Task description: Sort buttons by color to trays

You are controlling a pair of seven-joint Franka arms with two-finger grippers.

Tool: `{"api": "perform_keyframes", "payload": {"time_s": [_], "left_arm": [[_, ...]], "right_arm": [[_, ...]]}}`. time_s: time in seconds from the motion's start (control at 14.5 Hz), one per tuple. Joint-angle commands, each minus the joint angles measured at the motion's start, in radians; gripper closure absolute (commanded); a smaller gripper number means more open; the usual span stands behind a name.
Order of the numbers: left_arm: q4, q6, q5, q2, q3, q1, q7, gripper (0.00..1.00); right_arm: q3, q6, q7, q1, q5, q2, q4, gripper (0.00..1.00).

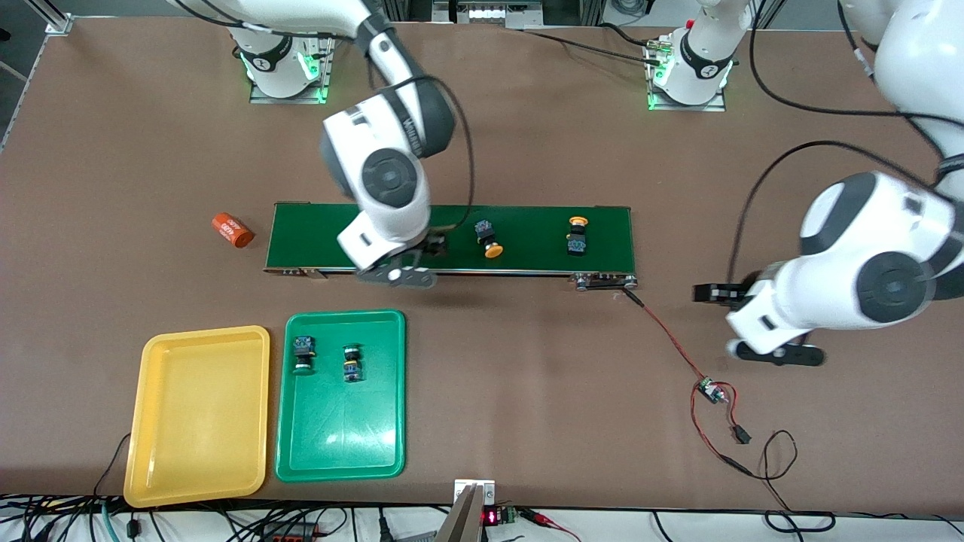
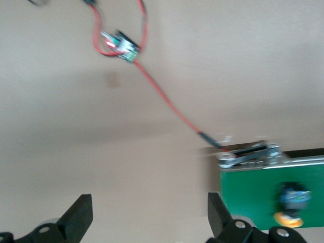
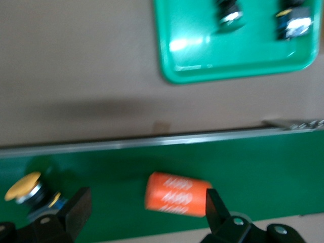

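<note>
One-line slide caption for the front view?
Two green buttons in green tray, two yellow buttons on conveyor; both grippers open.

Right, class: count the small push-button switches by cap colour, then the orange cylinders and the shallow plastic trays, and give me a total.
Yellow-capped push-button switches: 2
Green-capped push-button switches: 2
Orange cylinders with white print: 2
Shallow rectangular plastic trays, one yellow, one green: 2
Total: 8

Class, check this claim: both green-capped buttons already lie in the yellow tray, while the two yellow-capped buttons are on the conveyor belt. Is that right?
Not quite. The front view shows both green-capped buttons in the green tray; the yellow tray holds none. The yellow-capped buttons are on the conveyor belt.
</note>
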Motion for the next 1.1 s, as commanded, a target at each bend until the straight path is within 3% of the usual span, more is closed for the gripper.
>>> {"api": "perform_keyframes", "payload": {"time_s": [0.0, 0.21, 0.41, 0.62, 0.89, 1.03], "left_arm": [[-0.021, 0.009, -0.126, -0.177, 0.234, -0.100, 0.208, 0.00], [-0.047, 0.038, -0.307, -0.293, 0.489, -0.215, 0.337, 0.00], [-0.194, 0.141, -0.479, -0.455, 0.692, -0.288, 0.352, 0.00], [-0.312, 0.167, -0.521, -0.587, 0.880, -0.430, 0.343, 0.00], [-0.433, 0.219, -0.518, -0.747, 0.932, -0.455, 0.342, 0.00], [-0.476, 0.230, -0.523, -0.775, 0.935, -0.455, 0.339, 0.00]], "right_arm": [[-0.008, 0.013, 0.031, 0.055, 0.040, 0.013, -0.008, 0.00], [-0.008, 0.019, 0.030, 0.113, 0.054, 0.059, -0.005, 0.00], [-0.008, 0.062, 0.009, 0.121, 0.055, 0.102, -0.004, 0.00], [-0.007, 0.119, -0.047, 0.121, 0.058, 0.131, -0.004, 0.00], [-0.007, 0.145, -0.039, 0.121, 0.102, 0.151, -0.004, 0.00], [-0.007, 0.153, -0.048, 0.126, 0.109, 0.165, -0.005, 0.14]]}}
